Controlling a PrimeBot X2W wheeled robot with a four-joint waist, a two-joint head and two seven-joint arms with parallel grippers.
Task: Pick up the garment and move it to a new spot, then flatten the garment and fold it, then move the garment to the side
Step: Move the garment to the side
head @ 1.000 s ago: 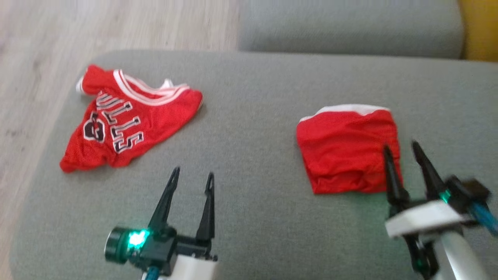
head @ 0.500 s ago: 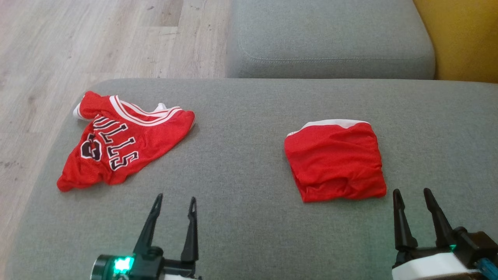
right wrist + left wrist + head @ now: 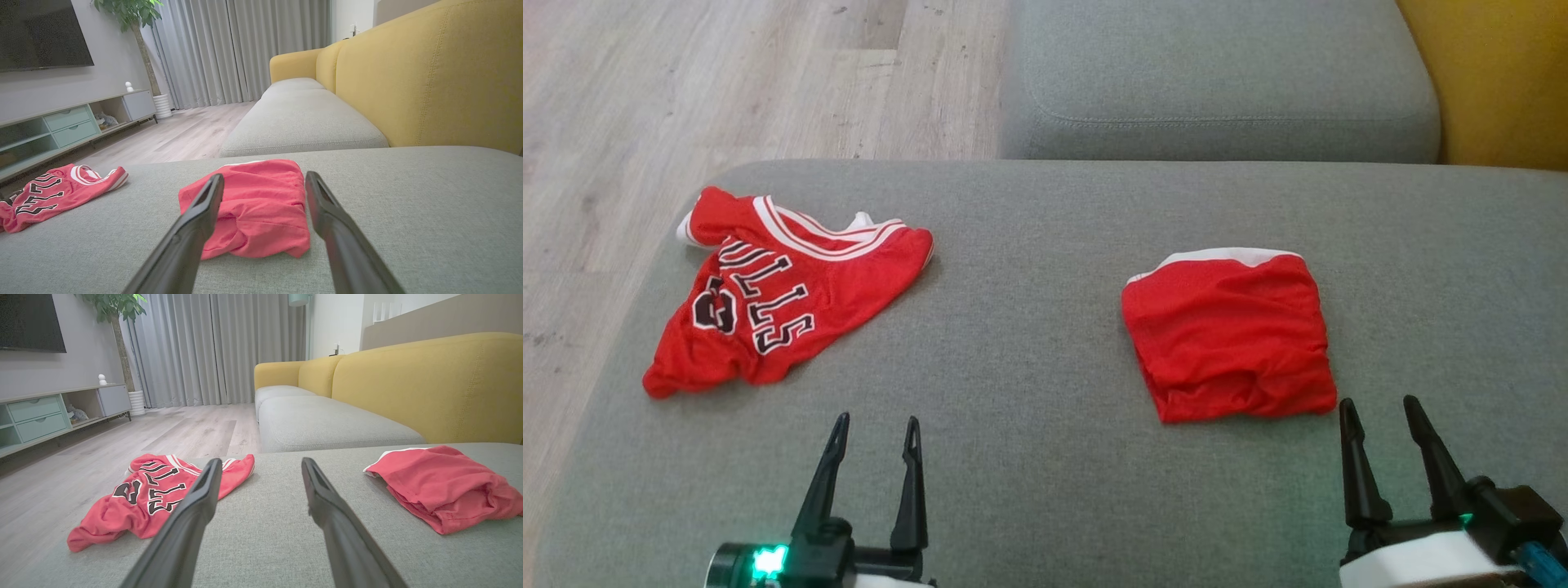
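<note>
A folded red garment with a white band (image 3: 1229, 331) (image 3: 255, 204) (image 3: 443, 486) lies on the right part of the grey cushion (image 3: 1029, 392). A crumpled red jersey with black and white lettering (image 3: 784, 290) (image 3: 157, 492) (image 3: 57, 192) lies near the cushion's left edge. My left gripper (image 3: 876, 423) (image 3: 261, 465) hovers open over bare cushion, below and right of the jersey. My right gripper (image 3: 1378, 405) (image 3: 264, 179) is open just below the folded garment's lower right corner, holding nothing.
The cushion's left edge drops to a wooden floor (image 3: 686, 82). A second grey seat cushion (image 3: 1217, 82) lies behind, with a yellow backrest (image 3: 1494, 73) at the right. A low TV cabinet (image 3: 45, 412) and a potted plant (image 3: 122, 330) stand across the room.
The camera shifted, so the whole scene sits lower. My right gripper pulled back from over the folded garment to just off its lower corner. The left gripper drew back slightly. Both garments stayed put.
</note>
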